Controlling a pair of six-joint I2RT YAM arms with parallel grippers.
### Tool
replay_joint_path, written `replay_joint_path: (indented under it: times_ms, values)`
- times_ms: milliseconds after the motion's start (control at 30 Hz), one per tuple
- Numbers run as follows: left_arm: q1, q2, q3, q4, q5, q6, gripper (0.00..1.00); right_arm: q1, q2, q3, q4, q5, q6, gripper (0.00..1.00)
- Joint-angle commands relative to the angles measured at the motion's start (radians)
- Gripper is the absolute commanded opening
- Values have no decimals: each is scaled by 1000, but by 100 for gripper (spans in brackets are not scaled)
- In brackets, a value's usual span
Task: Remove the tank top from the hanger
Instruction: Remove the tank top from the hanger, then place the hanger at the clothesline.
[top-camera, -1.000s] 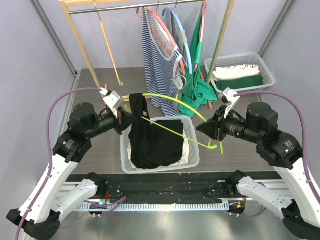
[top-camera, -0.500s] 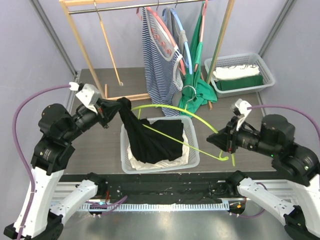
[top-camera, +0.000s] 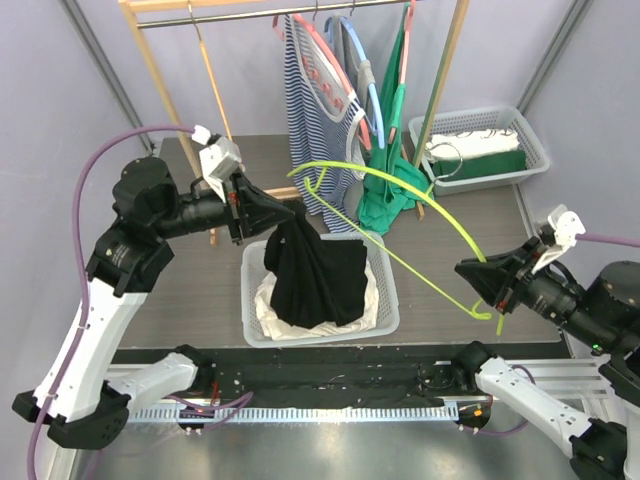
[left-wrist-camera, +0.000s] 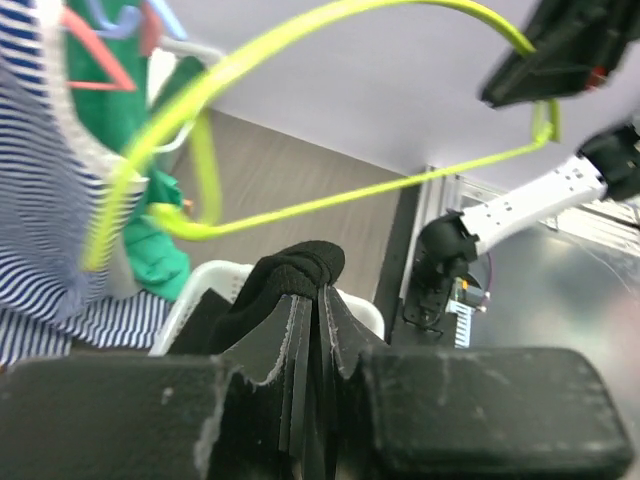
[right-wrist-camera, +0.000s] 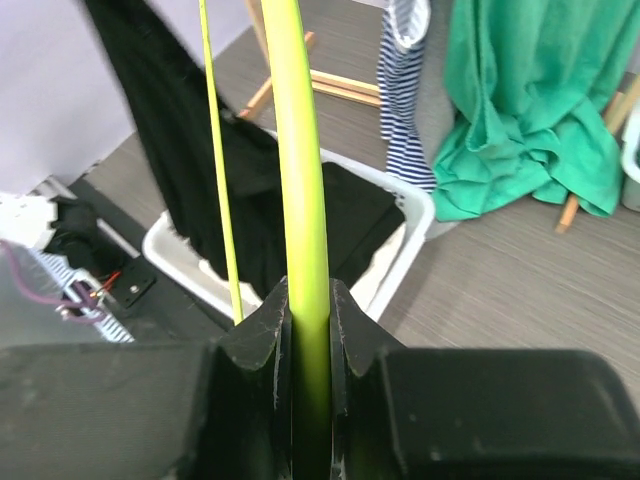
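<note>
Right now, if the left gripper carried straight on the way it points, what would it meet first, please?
Probably the lime-green hanger: the left gripper, shut on the black tank top, points right toward its lower bar, which crosses just ahead. Depth is unclear, so it might pass beneath.

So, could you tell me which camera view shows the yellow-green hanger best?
The top external view: the whole hanger shows, from its hook to the end in the right gripper. The left wrist view catches its hook and arch; the right wrist view shows only the pinched stretch and part of the lower bar.
</note>
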Motion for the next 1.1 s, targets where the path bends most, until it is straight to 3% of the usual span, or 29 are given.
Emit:
replay_joint_path:
  times_ms: [0, 133, 400, 533, 700, 867, 1067]
  values:
    - [-80, -38, -84, -48, 21, 66, 10, -1, 71, 6, 121, 120, -29, 1]
    - [-150, -70, -274, -104, -131, 243, 0, -1, 118, 67, 169, 170, -40, 1]
    - [-156, 12, -417, -104, -295, 368, 0, -2, 122, 140, 189, 144, -63, 1]
    - [-188, 67, -426, -118, -432, 465, 99, -2, 154, 98, 227, 106, -47, 1]
    - [-237, 131, -371, -252, -608, 557, 100, -2, 214, 86, 343, 78, -32, 1]
    - [-306, 166, -349, -418, -766, 599, 100, -2, 326, 156, 356, 104, -43, 1]
    - [-357, 86, -502, -451, -864, 657, 100, -1, 432, 239, 356, 202, -33, 1]
